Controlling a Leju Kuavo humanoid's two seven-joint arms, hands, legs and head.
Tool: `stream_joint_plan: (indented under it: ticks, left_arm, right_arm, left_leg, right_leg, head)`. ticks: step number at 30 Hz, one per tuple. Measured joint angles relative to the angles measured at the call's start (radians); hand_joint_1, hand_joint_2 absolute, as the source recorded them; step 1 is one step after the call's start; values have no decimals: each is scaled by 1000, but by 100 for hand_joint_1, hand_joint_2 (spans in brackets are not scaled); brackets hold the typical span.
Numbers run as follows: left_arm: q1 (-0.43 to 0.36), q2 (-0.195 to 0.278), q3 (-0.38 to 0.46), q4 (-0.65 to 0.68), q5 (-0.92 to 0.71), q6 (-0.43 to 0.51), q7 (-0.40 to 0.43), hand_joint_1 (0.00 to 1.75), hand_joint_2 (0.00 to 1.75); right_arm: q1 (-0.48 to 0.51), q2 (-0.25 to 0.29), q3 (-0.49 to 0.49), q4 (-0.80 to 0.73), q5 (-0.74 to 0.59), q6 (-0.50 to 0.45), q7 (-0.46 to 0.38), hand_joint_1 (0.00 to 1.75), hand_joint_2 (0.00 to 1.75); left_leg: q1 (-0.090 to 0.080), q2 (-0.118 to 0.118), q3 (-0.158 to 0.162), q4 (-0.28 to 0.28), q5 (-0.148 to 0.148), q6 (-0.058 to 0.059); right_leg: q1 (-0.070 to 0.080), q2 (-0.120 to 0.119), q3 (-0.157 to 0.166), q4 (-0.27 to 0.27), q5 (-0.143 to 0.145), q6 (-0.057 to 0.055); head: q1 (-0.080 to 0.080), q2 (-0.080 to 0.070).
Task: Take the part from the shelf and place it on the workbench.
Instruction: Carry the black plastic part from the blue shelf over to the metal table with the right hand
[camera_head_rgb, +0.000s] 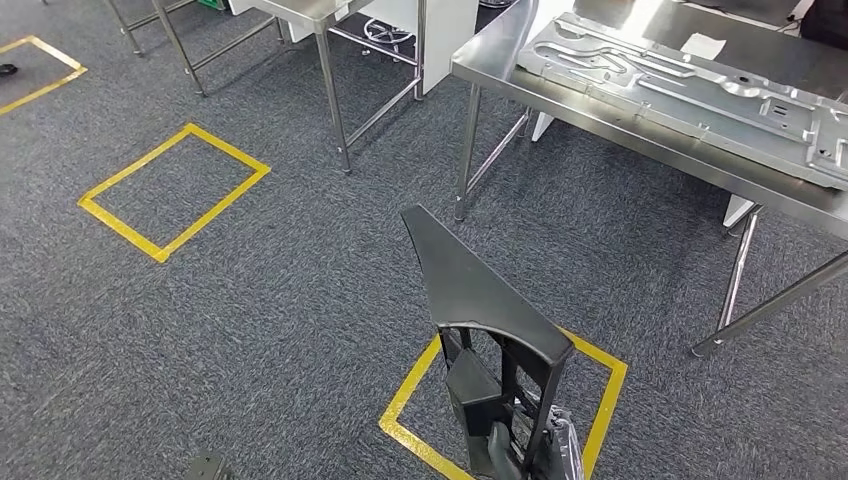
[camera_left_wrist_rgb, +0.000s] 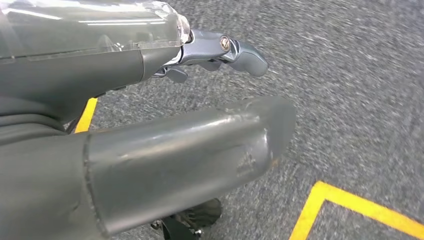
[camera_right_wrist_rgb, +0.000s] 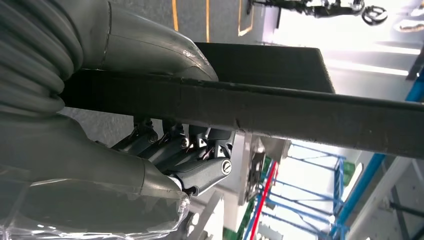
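On my left, the left hand (camera_left_wrist_rgb: 150, 125) hangs over grey carpet (camera_head_rgb: 300, 300) and a yellow floor marking (camera_left_wrist_rgb: 350, 202), holding nothing; I cannot tell how far its fingers are open. At centre, my right hand (camera_head_rgb: 520, 440) grips the black part (camera_head_rgb: 480, 290), thumb over one face, fingers curled under the other. To the right stands the steel workbench (camera_head_rgb: 590, 100), already carrying a metal panel (camera_head_rgb: 690, 85). I judge pickup done; approach and placement remain.
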Motion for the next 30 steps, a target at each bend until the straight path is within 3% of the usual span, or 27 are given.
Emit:
stream_joint_plan:
  ticks: [2, 4, 6, 8, 9, 10, 11, 12, 13, 15, 17, 19, 20, 22, 24, 25, 26, 27, 28, 30]
  left_arm:
    - [4, -3, 0, 0, -2, 0, 0, 0, 0]
    - [5, -4, 0, 0, -4, 0, 0, 0, 0]
    - [4, -6, 0, -1, -7, -1, -1, 0, 0]
    - [7, -7, -1, -1, -9, -4, -2, 0, 0]
    - [9, -7, 0, -1, -9, -5, -1, 0, 0]
    - [12, -7, 0, -1, -10, -7, -1, 0, 0]
    - [14, -7, -1, -1, -11, -10, 0, 0, 0]
    - [15, -8, -1, -1, -11, -12, 0, 0, 0]
    - [15, -9, -1, -1, -12, -15, 0, 0, 0]
    - [15, -11, -1, -1, -12, -18, 1, 0, 0]
    - [15, -13, -1, -1, -12, -19, 1, 0, 0]
    - [14, -16, -1, -1, -12, -19, 2, 0, 0]
    - [13, -18, -2, -1, -12, -20, 2, 0, 0]
    - [13, -21, -2, -1, -12, -20, 2, 0, 0]
    - [17, -21, -2, -2, -12, -20, 3, 0, 0]
    - [18, -21, -2, -2, -12, -21, 3, 0, 0]
    - [20, -21, -2, -2, -12, -21, 3, 0, 0]
    - [20, -21, -2, -2, -12, -21, 4, 0, 0]
    - [19, -22, -2, -2, -13, -21, 4, 0, 0]
    - [17, -24, -2, -2, -14, -21, 4, 0, 0]
  right_arm:
    - [0, 0, 0, -2, -1, 0, 0, 175, 175]
    - [1, 0, 0, -4, -2, 0, 0, 175, 175]
    - [2, 0, 0, -5, -3, 0, 0, 175, 175]
    - [3, 0, 0, -6, -3, 0, 1, 175, 175]
    - [4, 1, 1, -6, -3, 0, 2, 175, 175]
    - [5, 0, 0, -6, -3, 0, 3, 175, 175]
    - [6, 0, 0, -6, -3, 0, 5, 175, 175]
    - [7, 0, 0, -6, -3, -1, 8, 175, 175]
    - [8, 0, 0, -6, -3, -2, 11, 175, 175]
    - [9, 0, 0, -7, -3, -4, 14, 175, 175]
    - [11, 0, 0, -9, -3, -5, 16, 175, 175]
    - [16, 0, -1, -13, -3, -7, 19, 175, 175]
    - [19, 0, -2, -15, -3, -7, 21, 175, 175]
    - [22, -1, -2, -19, -3, -8, 24, 175, 175]
    - [22, -2, -2, -22, -3, -9, 27, 175, 175]
    - [23, -2, -2, -22, -3, -9, 28, 175, 175]
    - [25, -3, -2, -22, -3, -9, 30, 175, 175]
    - [26, -4, -3, -22, -3, -9, 31, 175, 175]
    - [26, -4, -3, -22, -3, -9, 31, 175, 175]
    - [26, -4, -3, -24, -3, -9, 32, 175, 175]
  left_leg:
    - [-2, 17, 5, -4, -3, -9]
    - [-1, 31, 11, -6, -6, -19]
    - [0, 6, 4, 24, -31, -30]
    - [1, -34, -40, 122, -88, -37]
    - [2, -42, -72, 188, -118, -39]
    - [2, -45, -98, 241, -134, -41]
    - [3, -46, -111, 265, -132, -43]
    - [5, -47, -107, 251, -110, -44]
    - [7, -54, -84, 198, -72, -46]
    - [15, -98, -26, 69, -15, -47]
    - [17, -129, -2, 13, -7, -38]
    - [14, -113, -2, 10, -5, -20]
    - [14, -102, -1, 6, -3, -13]
    - [16, -77, 1, -1, 2, 0]
    - [12, -50, 0, -3, 2, 6]
    - [11, -36, 0, -3, 1, 7]
    - [10, -22, 1, -3, 0, 8]
    - [9, -10, 2, -3, -2, 7]
    - [8, 2, 5, -3, -4, 6]
    - [6, 23, 14, -5, -9, 3]
  right_leg:
    - [9, -11, 13, -35, 2, -8]
    - [6, 12, 15, -46, 10, -13]
    - [-3, 30, 25, -62, 18, -21]
    - [-7, 47, 29, -69, 22, -27]
    - [-7, 56, 28, -68, 22, -29]
    - [-7, 67, 28, -67, 22, -30]
    - [-8, 80, 28, -65, 22, -29]
    - [-9, 93, 28, -62, 21, -28]
    - [-11, 106, 28, -57, 19, -25]
    - [-14, 130, 22, -41, 11, -13]
    - [-15, 150, 10, -28, 8, 0]
    - [-17, 169, 1, -28, 12, 12]
    - [-17, 163, -3, -24, 9, 17]
    - [-16, 118, -30, 30, -24, 26]
    - [-16, 69, -92, 155, -86, 34]
    - [-18, 59, -122, 213, -107, 36]
    - [-18, 55, -138, 244, -110, 37]
    - [-18, 52, -134, 236, -94, 35]
    - [-17, 46, -109, 189, -63, 31]
    - [-7, 4, -33, 49, -4, 14]
  head:
    - [0, 0]
    - [1, 0]
    - [0, 0]
    - [-4, 0]
    - [-5, 0]
    - [-6, 0]
    - [-6, 0]
    - [-6, 0]
    - [-6, 0]
    - [-7, 0]
    - [-9, 0]
    - [-9, 0]
    - [-8, 0]
    - [-1, 0]
    - [5, 0]
    - [5, 0]
    - [6, 0]
    - [6, 0]
    - [6, 0]
    - [5, 0]
